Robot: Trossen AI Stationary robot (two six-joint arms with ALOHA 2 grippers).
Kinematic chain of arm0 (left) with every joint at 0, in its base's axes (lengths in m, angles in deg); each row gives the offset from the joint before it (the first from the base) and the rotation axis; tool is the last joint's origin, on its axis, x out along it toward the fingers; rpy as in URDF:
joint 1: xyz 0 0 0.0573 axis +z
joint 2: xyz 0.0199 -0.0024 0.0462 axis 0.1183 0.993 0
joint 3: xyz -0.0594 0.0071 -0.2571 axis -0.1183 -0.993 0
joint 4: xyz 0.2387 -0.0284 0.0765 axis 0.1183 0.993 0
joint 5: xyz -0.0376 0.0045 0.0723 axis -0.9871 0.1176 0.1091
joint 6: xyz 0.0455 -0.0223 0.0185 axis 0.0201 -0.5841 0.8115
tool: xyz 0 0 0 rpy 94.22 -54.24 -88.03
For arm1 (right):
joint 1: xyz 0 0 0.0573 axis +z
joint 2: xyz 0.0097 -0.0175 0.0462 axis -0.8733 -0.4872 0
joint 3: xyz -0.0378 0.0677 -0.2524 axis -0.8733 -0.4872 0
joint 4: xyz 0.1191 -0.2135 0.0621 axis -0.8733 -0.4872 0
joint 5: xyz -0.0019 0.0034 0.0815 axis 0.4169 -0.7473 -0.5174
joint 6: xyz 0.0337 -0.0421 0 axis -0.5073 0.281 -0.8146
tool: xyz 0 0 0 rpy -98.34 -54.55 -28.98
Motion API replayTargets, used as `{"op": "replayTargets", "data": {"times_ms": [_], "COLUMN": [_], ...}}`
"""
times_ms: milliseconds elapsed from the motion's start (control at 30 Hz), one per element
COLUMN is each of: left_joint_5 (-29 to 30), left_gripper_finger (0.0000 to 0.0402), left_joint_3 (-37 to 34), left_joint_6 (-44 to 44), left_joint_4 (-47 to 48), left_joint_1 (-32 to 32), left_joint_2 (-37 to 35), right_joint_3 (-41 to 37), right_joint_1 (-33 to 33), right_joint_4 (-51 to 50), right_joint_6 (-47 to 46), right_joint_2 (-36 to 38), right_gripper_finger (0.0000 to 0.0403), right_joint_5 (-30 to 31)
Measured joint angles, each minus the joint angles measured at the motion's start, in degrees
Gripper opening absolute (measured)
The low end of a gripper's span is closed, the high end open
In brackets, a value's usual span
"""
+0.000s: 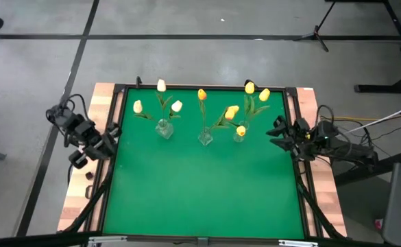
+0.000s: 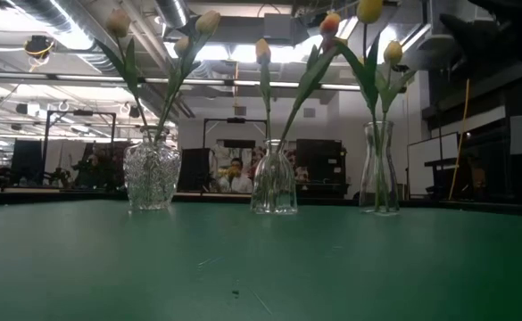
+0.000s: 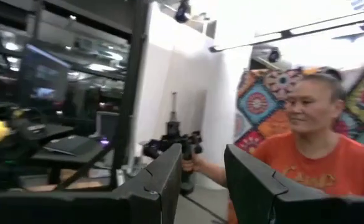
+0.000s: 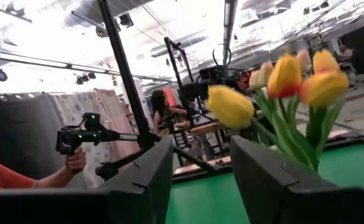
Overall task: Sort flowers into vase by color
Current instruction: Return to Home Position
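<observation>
All flowers sit in three clear vases lined along the far side of the green worktop point(image 1: 200, 199). None lies loose on it.
- Left vase point(image 1: 164, 128): pale white flowers point(image 1: 161, 85).
- Middle vase point(image 1: 205, 137): orange-tipped flowers point(image 1: 201, 95).
- Right vase point(image 1: 239, 134): yellow flowers point(image 1: 249, 87).

The low view shows all three vases upright with the stems leaning outward.

Left gripper point(image 1: 110, 143) is moving at the left edge of the worktop, well apart from the left vase. Its jaws are spread and hold nothing, as the left wrist view shows. That view looks out into the room at a person in an orange shirt point(image 3: 318, 168).

Right gripper point(image 1: 280, 134) is at the right edge, near the right vase but not touching it. Its jaws are also spread and empty. The yellow blooms show close in front in the right wrist view.

Step judged: sorting looks complete, and this is the return to rest, not a pick or place.

Next move calls for no grasp. Each arm should fold to its resting pose on its own side, with the jaws left apart. The right arm needs the most care because it is nearest the leaning yellow stems. It should move away from the vase rather than across it, since a brush could tip the narrow glass.
</observation>
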Motion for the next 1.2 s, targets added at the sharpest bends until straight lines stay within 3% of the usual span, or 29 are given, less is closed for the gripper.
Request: {"op": "replayTargets", "data": {"times_ms": [133, 533, 667, 800, 967, 1200], "left_joint_5": [-3.95, 2.11, 0.61, -3.22, -1.92, -2.13], "left_gripper_finger": [0.0119, 0.0119, 0.0119, 0.0119, 0.0119, 0.0119], "left_joint_3": [-3.09, -10.73, -12.42, -16.08, -21.80, -21.89], "left_joint_6": [-0.82, 0.16, 0.15, 0.12, 0.16, 0.92], "left_joint_4": [-2.22, -3.42, -4.39, -9.39, -14.44, -14.30], "left_joint_1": [0.00, 0.00, 0.00, 0.00, 0.00, -0.04], "left_joint_2": [0.00, 0.00, -0.02, -0.02, -0.04, -0.04], "right_joint_3": [-1.86, -5.94, -5.98, -6.05, -6.09, -6.15], "right_joint_1": [0.00, 0.02, 0.02, 0.02, 0.02, 0.02], "right_joint_4": [1.77, 7.54, 7.53, 6.44, 4.73, -3.62], "right_joint_6": [0.18, 3.33, 3.75, 3.78, 5.69, 6.82], "right_joint_2": [-0.01, -0.02, -0.07, -0.17, -0.20, -0.20], "right_gripper_finger": [0.0161, 0.0161, 0.0161, 0.0161, 0.0161, 0.0161], "right_joint_5": [0.10, 0.60, 1.01, 0.82, 1.79, 5.14]}}
